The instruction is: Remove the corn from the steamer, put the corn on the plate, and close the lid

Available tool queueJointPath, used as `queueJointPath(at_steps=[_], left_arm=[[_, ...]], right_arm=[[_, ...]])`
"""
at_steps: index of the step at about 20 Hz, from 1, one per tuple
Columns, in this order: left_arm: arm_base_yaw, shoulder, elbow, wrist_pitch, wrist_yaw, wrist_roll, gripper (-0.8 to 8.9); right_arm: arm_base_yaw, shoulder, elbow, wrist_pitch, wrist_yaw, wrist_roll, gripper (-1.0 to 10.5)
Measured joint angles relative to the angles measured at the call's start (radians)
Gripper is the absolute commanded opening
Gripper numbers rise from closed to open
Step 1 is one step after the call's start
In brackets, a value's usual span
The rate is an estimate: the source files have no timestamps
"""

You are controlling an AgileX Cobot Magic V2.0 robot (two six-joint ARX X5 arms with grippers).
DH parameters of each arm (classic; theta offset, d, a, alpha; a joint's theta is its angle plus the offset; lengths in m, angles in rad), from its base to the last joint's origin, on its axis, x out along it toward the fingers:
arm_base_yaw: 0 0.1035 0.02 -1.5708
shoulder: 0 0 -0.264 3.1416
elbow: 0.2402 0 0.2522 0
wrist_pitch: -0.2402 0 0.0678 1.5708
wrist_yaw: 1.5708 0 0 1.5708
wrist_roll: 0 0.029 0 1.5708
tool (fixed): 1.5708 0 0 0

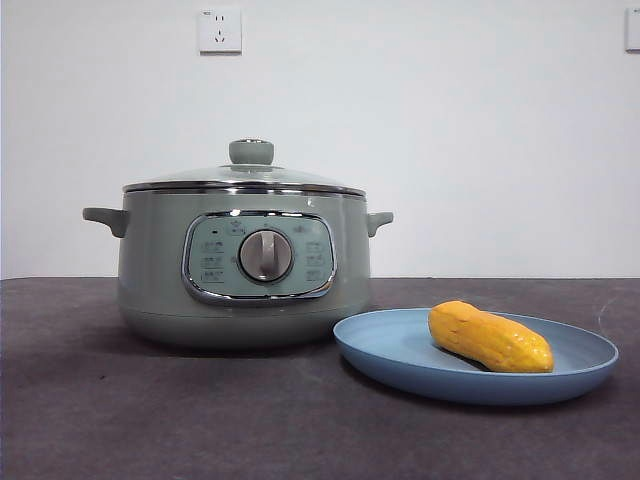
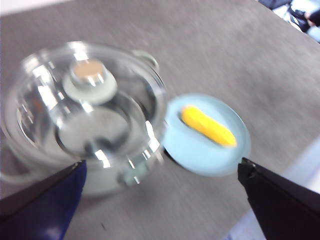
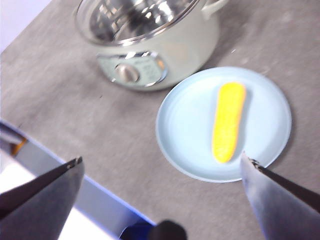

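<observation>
Grey table [image 1: 150, 400]: corn [image 1: 490, 337] lies lengthwise across plate [image 1: 400, 355] (both grippers' jaws spread wide).

The left wrist view was motion-blurred, smearing the lid [image 2: 85, 105] and plate [image 2: 207, 135]. In the right wrist view the steamer [image 3: 150, 45] was cut off at 12 o'clock. The panel [image 1: 258, 256] markings were too small to read in the front view.
</observation>
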Motion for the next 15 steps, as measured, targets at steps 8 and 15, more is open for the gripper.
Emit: queueJointPath(at_steps=[8,15], left_arm=[[0.0,-0.055,0.0,-0.189,0.047,-0.003,1.92],[0.0,-0.053,0.0,-0.209,0.047,-0.003,-0.06]], right_arm=[[0.0,0.016,0.0,-0.025,-0.028,-0.015,3.6],[0.0,0.019,0.0,-0.027,-0.028,-0.021,-0.1]])
